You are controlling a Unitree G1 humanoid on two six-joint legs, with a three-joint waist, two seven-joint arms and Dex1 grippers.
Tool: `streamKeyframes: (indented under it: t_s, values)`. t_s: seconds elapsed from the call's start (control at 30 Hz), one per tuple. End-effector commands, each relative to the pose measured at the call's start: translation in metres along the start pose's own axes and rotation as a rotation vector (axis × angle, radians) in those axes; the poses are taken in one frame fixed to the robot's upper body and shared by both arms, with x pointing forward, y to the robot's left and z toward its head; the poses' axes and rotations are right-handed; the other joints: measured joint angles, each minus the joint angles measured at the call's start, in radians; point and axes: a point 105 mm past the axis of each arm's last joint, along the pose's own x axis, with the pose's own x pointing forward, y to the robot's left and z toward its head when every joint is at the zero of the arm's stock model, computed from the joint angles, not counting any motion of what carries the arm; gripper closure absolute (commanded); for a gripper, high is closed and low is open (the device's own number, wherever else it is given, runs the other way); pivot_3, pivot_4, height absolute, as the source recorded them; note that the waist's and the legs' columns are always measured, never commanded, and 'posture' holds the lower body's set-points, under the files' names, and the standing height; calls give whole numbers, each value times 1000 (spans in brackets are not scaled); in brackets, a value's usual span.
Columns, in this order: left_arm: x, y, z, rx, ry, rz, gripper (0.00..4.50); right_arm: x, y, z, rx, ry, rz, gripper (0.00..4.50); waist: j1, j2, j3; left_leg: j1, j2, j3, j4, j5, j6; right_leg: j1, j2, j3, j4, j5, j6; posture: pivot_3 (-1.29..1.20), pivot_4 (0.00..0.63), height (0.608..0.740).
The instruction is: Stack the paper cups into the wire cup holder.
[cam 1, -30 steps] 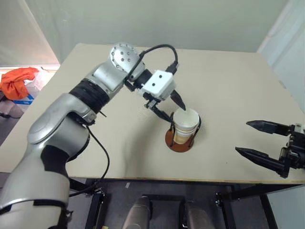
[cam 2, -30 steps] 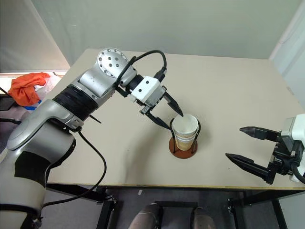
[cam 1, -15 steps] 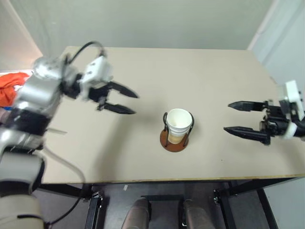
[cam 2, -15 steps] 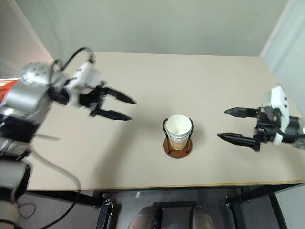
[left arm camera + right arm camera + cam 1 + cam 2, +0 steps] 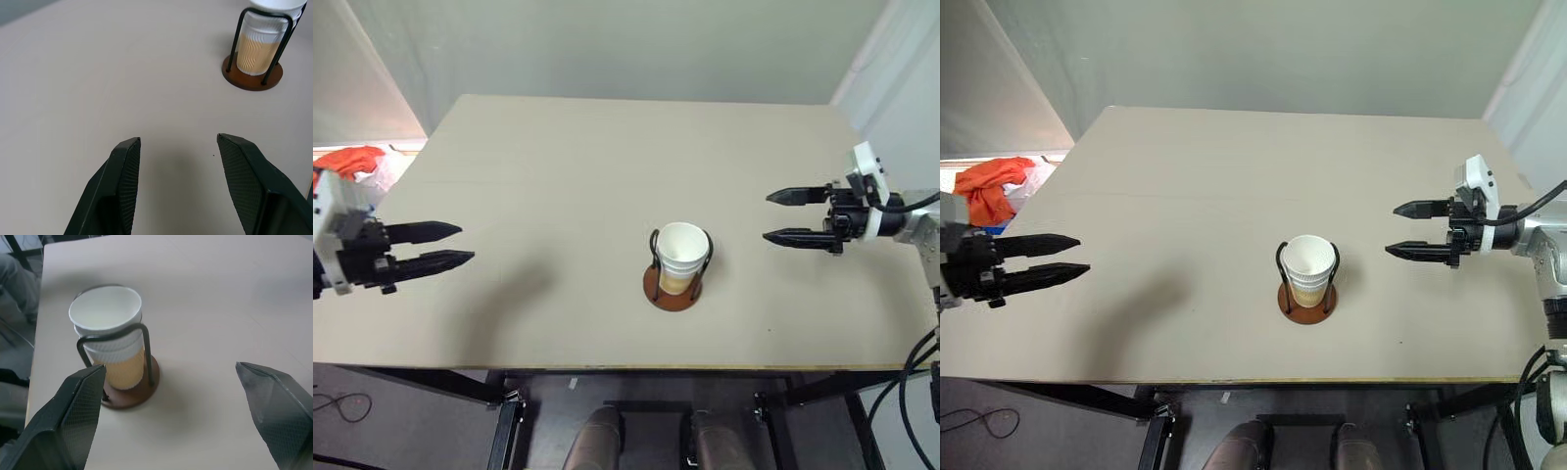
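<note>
Paper cups (image 5: 682, 254) sit nested inside the wire cup holder (image 5: 672, 286) at mid-table, seemingly all three. Left gripper (image 5: 455, 245) and right gripper (image 5: 772, 216) are released and empty; keep them wide apart.

paper cups (image 5: 108, 333): matt paper, ribbed wall
wire cup holder (image 5: 142, 387): thin black wire, smooth brown base
table (image 5: 587, 176): matt beige

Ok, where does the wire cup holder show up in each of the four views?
Left eye view: wire cup holder near table centre, toward the front edge.
Right eye view: same spot.
Left wrist view: beyond the fingertips.
Right wrist view: beside one finger.
Shared landmark: the stacked paper cups inside it.
</note>
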Motion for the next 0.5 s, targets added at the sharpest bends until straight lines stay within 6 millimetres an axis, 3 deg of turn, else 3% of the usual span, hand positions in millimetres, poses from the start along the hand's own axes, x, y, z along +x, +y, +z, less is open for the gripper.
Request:
streamKeyframes:
  t_s: [0.03, 0.23, 0.5]
  values:
    - [-5, -1, 10, 38, 1, 19, 1794, 1, -3, 11, -55, -4, 15, 0, -6, 0, 0, 3, 0, 0, -1, 2, -1, 2, 0, 0, 0, 1, -2, 0, 150, 740]
    - [2, 1, -3, 39, 69, 28, 1794, 3, -3, 12, -60, 0, 19, 0, -16, 0, 0, 7, 1, 0, -13, 10, -12, 0, 0, 2, 0, 5, -11, 0, 150, 740]
    - [11, -1, 1, 40, 45, -7, 1794, 3, -3, 15, -61, -2, 13, 0, -17, 0, 0, 5, 2, 0, -14, 11, -14, -3, 0, 1, 0, 6, -12, 0, 150, 740]
